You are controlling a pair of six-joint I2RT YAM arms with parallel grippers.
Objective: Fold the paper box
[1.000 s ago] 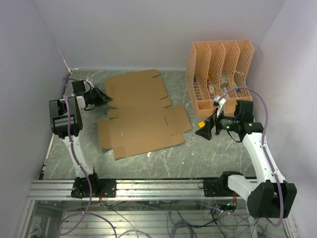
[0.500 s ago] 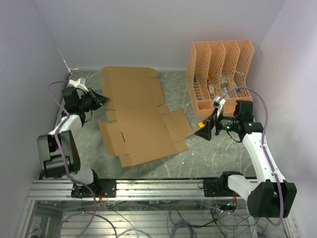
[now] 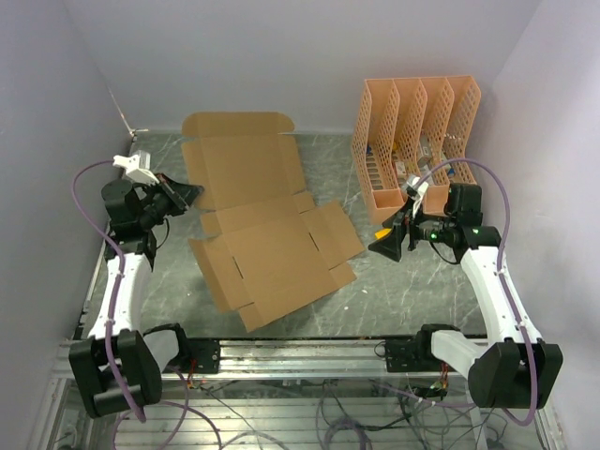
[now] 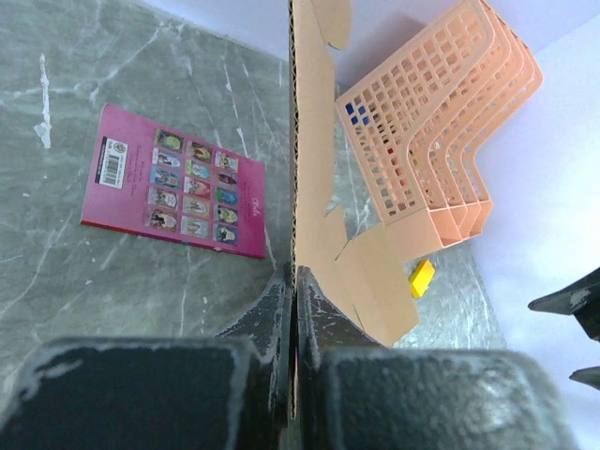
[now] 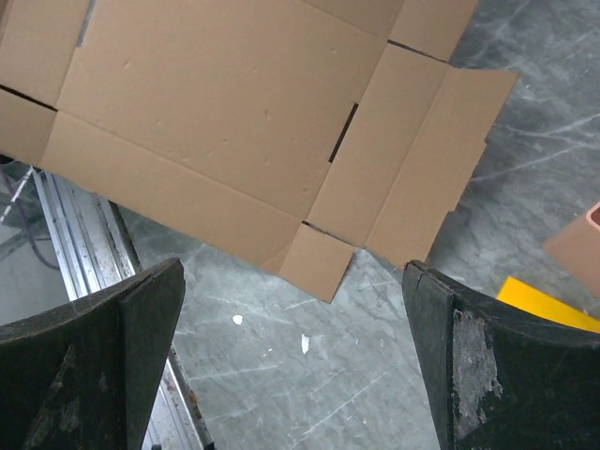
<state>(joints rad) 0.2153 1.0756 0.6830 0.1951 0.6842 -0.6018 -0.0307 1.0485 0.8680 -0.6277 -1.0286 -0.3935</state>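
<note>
The paper box (image 3: 267, 230) is a flat brown die-cut cardboard sheet in the middle of the table, its far-left part tilted up off the surface. My left gripper (image 3: 190, 195) is shut on the sheet's left edge. In the left wrist view the cardboard (image 4: 319, 178) runs edge-on straight out from between the closed jaws of the left gripper (image 4: 293, 286). My right gripper (image 3: 384, 246) hovers open just right of the sheet, nothing between its fingers. The right wrist view looks down on the sheet's near-right flaps (image 5: 412, 159), beyond the right gripper (image 5: 300, 347).
An orange lattice file organizer (image 3: 412, 141) stands at the back right. A small yellow block (image 3: 380, 234) lies by the right gripper. A pink printed card (image 4: 178, 183) lies on the table (image 3: 394, 291) under the raised cardboard. Purple walls close in the sides.
My left gripper closed on the sheet's left edge and lifted it; the far part tilted up and the sheet turned and slid toward the near edge. The right arm barely moved.
</note>
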